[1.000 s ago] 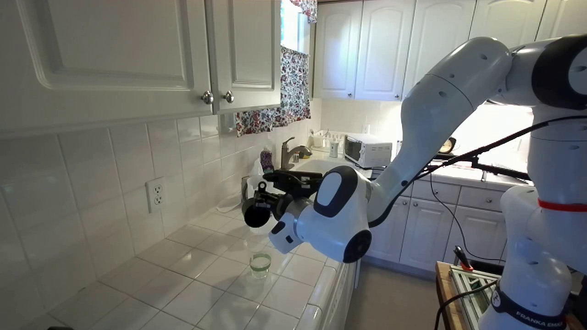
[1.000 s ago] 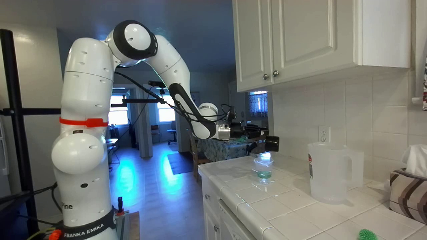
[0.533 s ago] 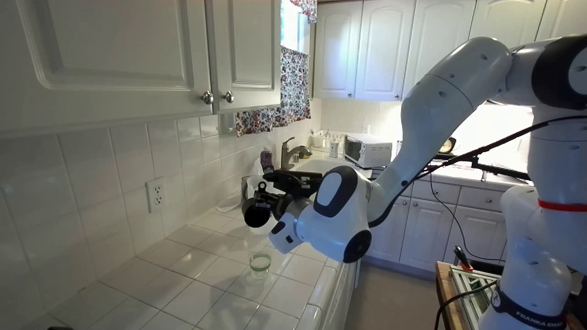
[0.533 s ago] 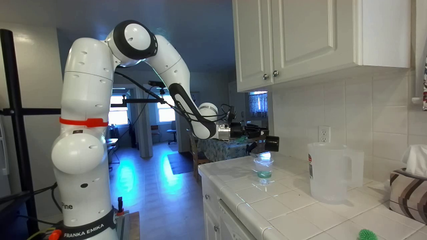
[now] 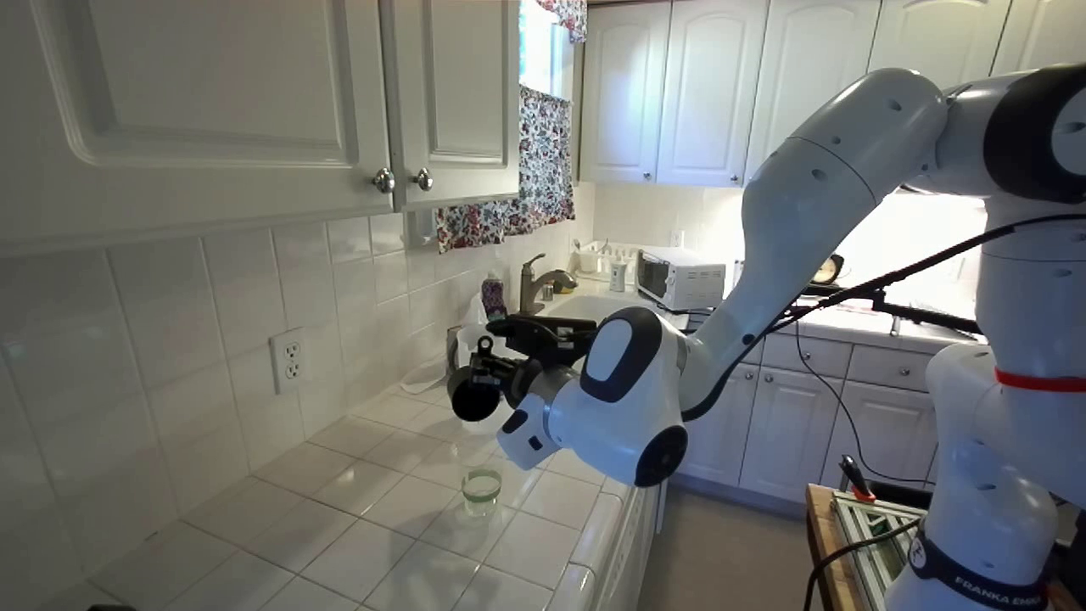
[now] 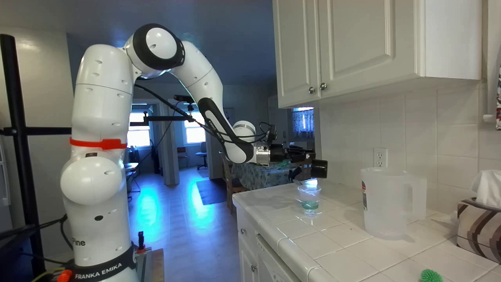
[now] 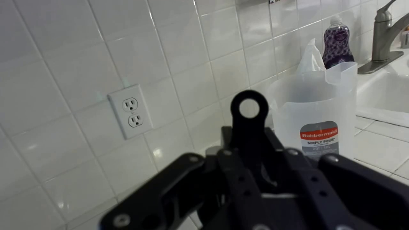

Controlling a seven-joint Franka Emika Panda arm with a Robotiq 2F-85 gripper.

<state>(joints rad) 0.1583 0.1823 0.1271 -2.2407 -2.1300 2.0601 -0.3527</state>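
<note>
The gripper (image 7: 250, 142) pinches a black cup (image 6: 319, 169) by its looped handle (image 7: 249, 124), leaving, we judge, its mouth (image 5: 475, 399) free.

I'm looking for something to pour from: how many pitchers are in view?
1: the Rubbermaid pitcher, standing on the tiled counter near the tissue box; others may be hidden.

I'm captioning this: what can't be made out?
Any contents of the glossy black cylinder: too dark in an exterior view.
Whether the clear, green-tinged round cup holds liquid: too small in an exterior view.
Part of the spiky green ball: cut by an exterior view's bottom edge.
</note>
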